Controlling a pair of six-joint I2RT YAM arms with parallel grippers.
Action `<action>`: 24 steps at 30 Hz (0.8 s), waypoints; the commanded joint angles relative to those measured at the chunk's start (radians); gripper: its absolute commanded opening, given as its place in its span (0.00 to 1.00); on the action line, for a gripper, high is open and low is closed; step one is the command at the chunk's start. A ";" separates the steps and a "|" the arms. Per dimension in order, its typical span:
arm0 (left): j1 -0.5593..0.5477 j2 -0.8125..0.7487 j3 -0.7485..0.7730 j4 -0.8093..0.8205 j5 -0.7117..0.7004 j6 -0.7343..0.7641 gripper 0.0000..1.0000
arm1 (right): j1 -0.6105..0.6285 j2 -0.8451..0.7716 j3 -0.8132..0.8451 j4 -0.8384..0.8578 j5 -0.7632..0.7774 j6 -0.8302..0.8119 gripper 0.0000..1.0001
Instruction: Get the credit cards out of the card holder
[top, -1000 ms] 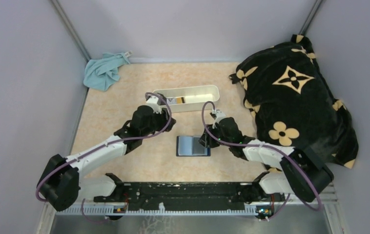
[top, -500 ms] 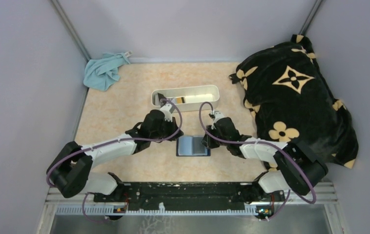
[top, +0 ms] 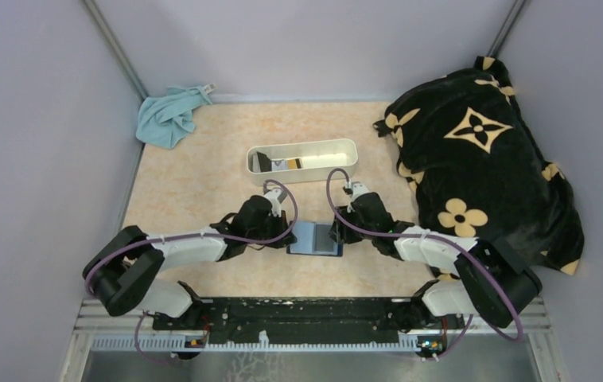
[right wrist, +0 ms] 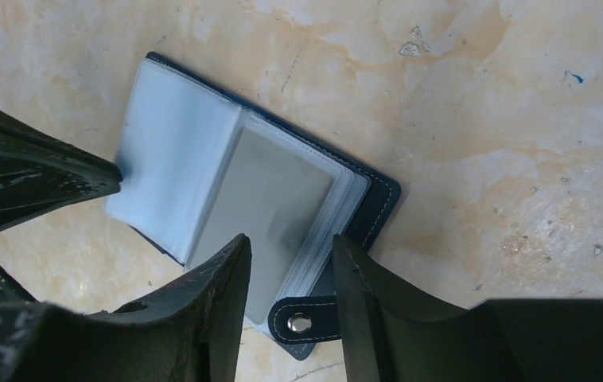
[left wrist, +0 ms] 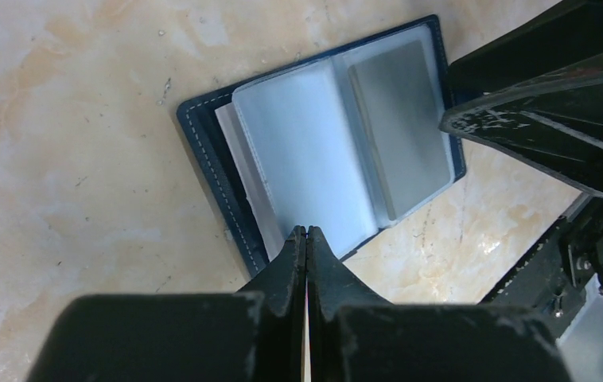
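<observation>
Top external view, entry one: left arm. A second ago its left pincer (top: 284,216) hangs over the white tray (top: 338,172). Half a second ago it is midway back. Now it sits at the left edge of the card holder (top: 314,238). In the left wrist view the left pincer (left wrist: 306,235) is clenched, fingers pressed together, and you see nothing held between them. Its tips are over the near edge of the open card holder (left wrist: 203,143).

Entry two: right arm. It shows almost no change across the three moments. The right pincer (right wrist: 289,243) is released, its fingers spread to either side of the card holder's snap-tab edge. Whether it presses on the holder cannot be told.

Entry three: card holder. Its place is unchanged, lying open and flat on the worktop (top: 203,175) between the two arms, clear sleeves fanned upward.

Entry four: the credit cards. Some lie in the tray, one dark and one pale with gold (top: 290,163). One grey card (right wrist: 270,211) remains in the sleeve on the right arm's side. The sleeve toward the left arm looks empty.

Entry five: standing. You can read the left arm's return as one delivery closed and the next pull not yet begun. The task is part done. The left pincer must open before it can take the remaining grey card.
</observation>
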 commanded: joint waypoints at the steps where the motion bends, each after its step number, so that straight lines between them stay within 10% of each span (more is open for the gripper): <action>1: -0.008 0.058 0.001 0.011 -0.024 0.013 0.00 | 0.016 0.003 -0.002 0.091 -0.035 0.022 0.42; 24: -0.028 0.170 0.012 0.019 -0.047 0.004 0.00 | 0.027 -0.045 0.002 -0.023 0.051 0.015 0.38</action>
